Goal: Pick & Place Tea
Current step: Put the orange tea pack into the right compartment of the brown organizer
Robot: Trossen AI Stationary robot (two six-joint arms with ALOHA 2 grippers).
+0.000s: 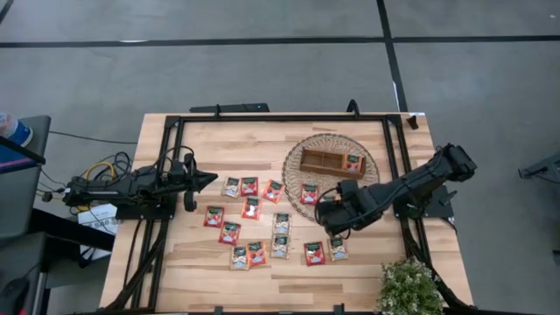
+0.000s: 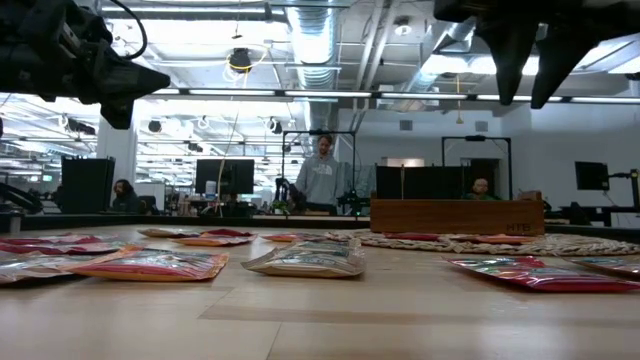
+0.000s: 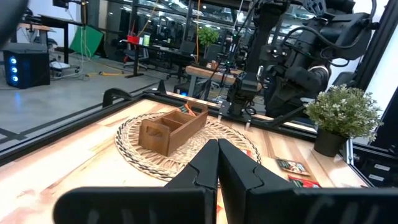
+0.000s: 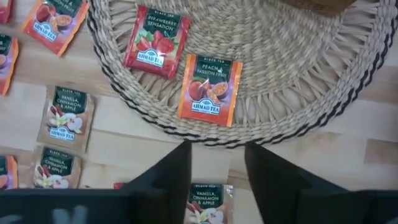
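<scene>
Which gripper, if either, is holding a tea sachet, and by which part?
Neither. The right gripper hangs open and empty above the mat's edge; the left gripper is shut on nothing, away from the tea sachets.

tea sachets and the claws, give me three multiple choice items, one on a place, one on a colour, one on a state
1. Where does the wooden tray sit?
A. on the wicker mat
B. on the bare table beside the plant
C. in the left claw

2. What colour is the Peach and Passion Fruit sachet on the mat's edge?
A. blue
B. orange
C. black

3. How are the left claw's fingers?
A. spread wide
B. clamped on a sachet
C. shut, empty

Answers:
1 A: the high view shows the tray inside the mat's round rim.
2 B: the right wrist view shows its orange packet.
3 C: the left wrist view shows the fingers pressed together with nothing between.
</scene>
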